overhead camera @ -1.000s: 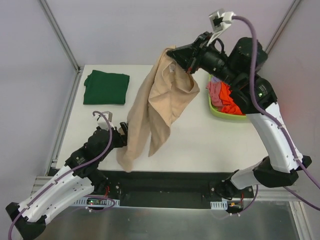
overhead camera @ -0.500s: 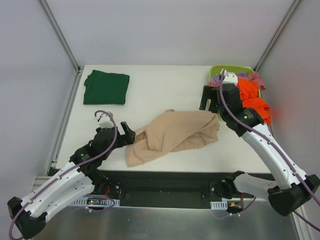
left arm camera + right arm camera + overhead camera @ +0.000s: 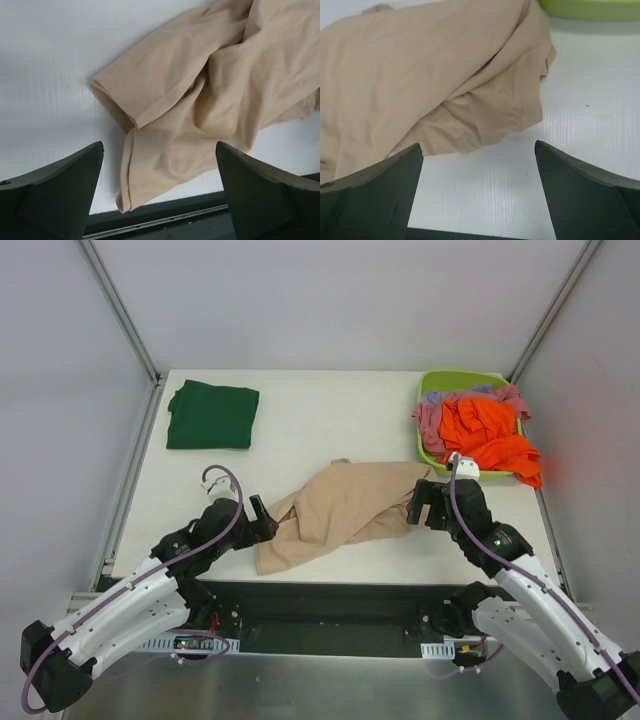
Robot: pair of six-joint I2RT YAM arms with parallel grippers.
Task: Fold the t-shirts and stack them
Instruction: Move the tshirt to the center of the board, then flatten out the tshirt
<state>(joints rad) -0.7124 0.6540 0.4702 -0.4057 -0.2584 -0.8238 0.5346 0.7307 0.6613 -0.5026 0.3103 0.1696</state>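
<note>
left gripper stood with its jaws spread wide and nothing between them, low over the near-left end of the beige-tan t-shirt, which lay crumpled and unfolded on the white table along its near side, between the two arms. right gripper was spread just as wide and held nothing either — it hung at the shirt's rumpled right edge, with the lime-green basket near behind it. dark green t-shirt sat folded at the far-left corner, well apart — the orange t-shirt, pink t-shirt and lilac t-shirt were heaped in the basket.
</note>
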